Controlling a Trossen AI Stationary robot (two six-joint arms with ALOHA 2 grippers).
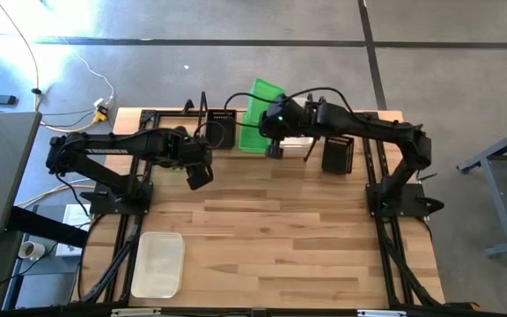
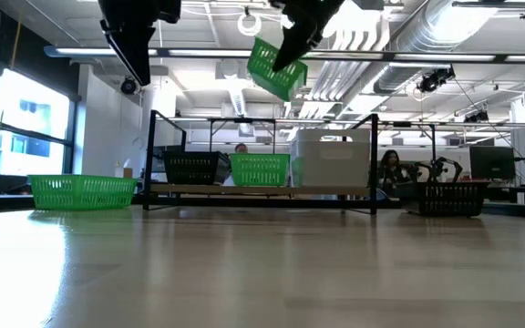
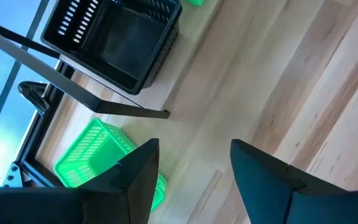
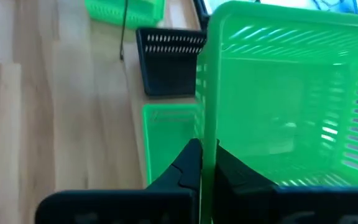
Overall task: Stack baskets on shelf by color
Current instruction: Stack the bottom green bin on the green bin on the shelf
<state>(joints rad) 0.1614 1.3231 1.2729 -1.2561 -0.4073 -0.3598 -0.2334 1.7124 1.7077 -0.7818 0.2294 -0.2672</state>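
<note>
My right gripper [image 4: 207, 165] is shut on a bright green basket [image 1: 262, 107], held high over the shelf [image 2: 262, 189]; the basket also shows in the low view [image 2: 276, 66]. On the shelf board stand a black mesh basket [image 2: 192, 167], a green basket [image 2: 261, 169] and a white basket [image 2: 331, 159], each on its bottom. My left gripper [image 3: 194, 171] is open and empty, up in the air above another green basket [image 3: 95, 163], which rests on the tabletop at the shelf's left end. My right gripper pinches one wall of the green basket [image 4: 206, 124] at its rim, with one finger inside the basket and one outside. The basket is lifted clear and hangs tilted above the green basket on the shelf [image 4: 166, 134].
A second black mesh basket [image 1: 337, 155] stands on the table right of the shelf; it also shows in the low view [image 2: 449, 196]. A translucent white bin [image 1: 157, 262] lies near the table's near left corner. The shelf's black wire frame [image 2: 153, 155] rises at both ends.
</note>
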